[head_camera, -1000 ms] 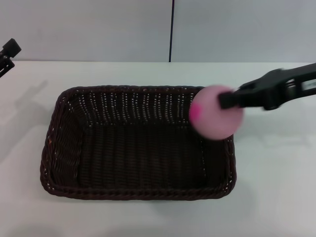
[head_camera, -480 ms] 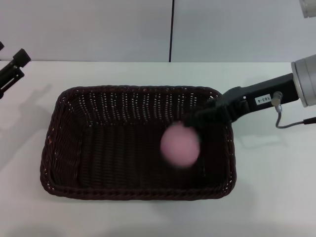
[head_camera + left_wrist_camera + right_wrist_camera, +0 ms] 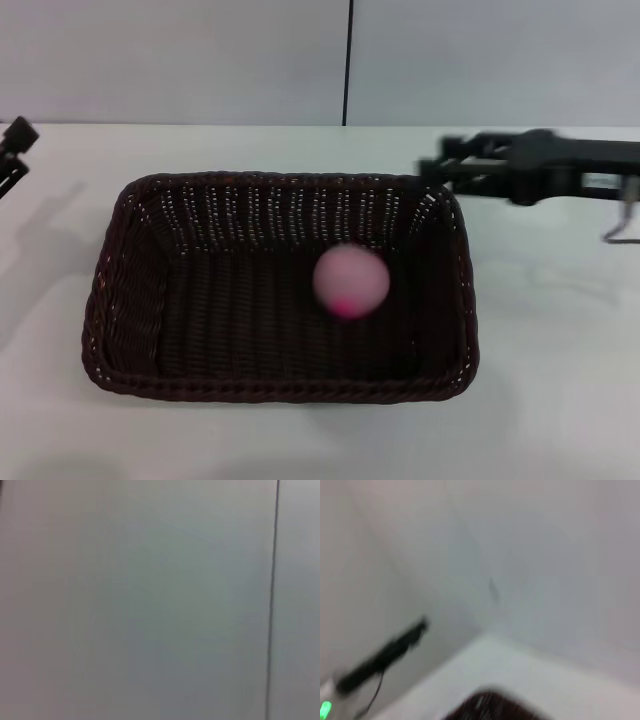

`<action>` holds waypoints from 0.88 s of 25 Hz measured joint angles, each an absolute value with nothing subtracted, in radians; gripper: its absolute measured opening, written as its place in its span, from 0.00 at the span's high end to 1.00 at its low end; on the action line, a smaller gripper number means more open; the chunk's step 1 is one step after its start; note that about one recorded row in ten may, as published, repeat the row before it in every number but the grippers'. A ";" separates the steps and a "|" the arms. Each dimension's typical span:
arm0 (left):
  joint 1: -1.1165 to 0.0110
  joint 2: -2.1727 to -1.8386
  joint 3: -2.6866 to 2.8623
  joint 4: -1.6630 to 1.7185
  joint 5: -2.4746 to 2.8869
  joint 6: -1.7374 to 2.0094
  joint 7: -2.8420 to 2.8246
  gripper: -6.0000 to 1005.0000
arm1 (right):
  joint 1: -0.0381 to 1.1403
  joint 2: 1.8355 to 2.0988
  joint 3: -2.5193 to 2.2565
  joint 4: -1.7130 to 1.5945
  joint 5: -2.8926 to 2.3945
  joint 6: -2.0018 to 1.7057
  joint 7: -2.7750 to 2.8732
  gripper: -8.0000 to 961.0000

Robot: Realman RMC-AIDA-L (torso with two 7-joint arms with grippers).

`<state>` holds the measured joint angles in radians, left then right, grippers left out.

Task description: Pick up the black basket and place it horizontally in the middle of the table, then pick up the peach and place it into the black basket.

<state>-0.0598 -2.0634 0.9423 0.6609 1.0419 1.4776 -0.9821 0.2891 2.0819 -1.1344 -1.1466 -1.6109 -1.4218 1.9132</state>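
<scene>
Lay lengthwise across the middle of the white worktop (image 3: 560, 340): the black basket (image 3: 130, 300), long sides running left to right, braided rim up, resting flat. Sat inside it, right of centre on the woven floor and clear of all four walls: the peach (image 3: 350, 281), pink, its deeper pink patch turned down toward the near side, outline smeared.

Hung above the far right corner of the basket: the right gripper (image 3: 432, 170), black, reaching in from the right edge of the head view, tips just over the rim near the corner and well apart from the peach. Held nothing; fingers appeared spread, though blur made the gap hard to read.

Showed only at the far left edge of the head view, above the worktop and well apart from the basket: the left gripper (image 3: 14, 145), a small dark piece; could not tell the state of its fingers.

From the right wrist: grey wall, a strip of worktop, a dark curved bit of basket rim (image 3: 490, 707), and farther off a thin black arm part (image 3: 385, 655), likely the other arm. From the left wrist: nothing but grey wall with one dark vertical seam (image 3: 272, 600).
</scene>
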 joint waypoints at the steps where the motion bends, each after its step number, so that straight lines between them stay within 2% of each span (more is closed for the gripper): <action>1: -0.062 -2.063 0.922 0.609 1.020 1.502 -0.923 0.22 | 0.289 2.082 -1.134 -1.147 -1.611 -1.422 1.913 0.30; 3: -0.062 -2.063 0.892 0.554 1.009 1.524 -0.876 0.22 | 0.181 2.082 -1.133 -1.051 -1.358 -1.384 1.614 0.30; 8: -0.068 -2.063 0.797 0.437 1.007 1.571 -0.795 0.22 | 0.135 2.083 -1.134 -0.763 -1.031 -1.410 1.221 0.30; 10: -0.069 -2.064 0.754 0.384 1.006 1.601 -0.763 0.22 | 0.160 2.086 -1.140 -0.512 -0.851 -1.475 0.966 0.30; 12: -0.069 -2.064 0.712 0.323 1.006 1.624 -0.724 0.22 | 0.174 2.088 -1.142 -0.429 -0.793 -1.505 0.876 0.30; 15: -0.070 -2.065 0.686 0.259 1.006 1.640 -0.669 0.22 | 0.268 2.092 -1.134 -0.071 -0.578 -1.655 0.562 0.30; 22: -0.070 -2.067 0.681 0.196 1.006 1.658 -0.615 0.22 | 0.351 2.092 -1.041 0.187 -0.454 -1.778 0.372 0.30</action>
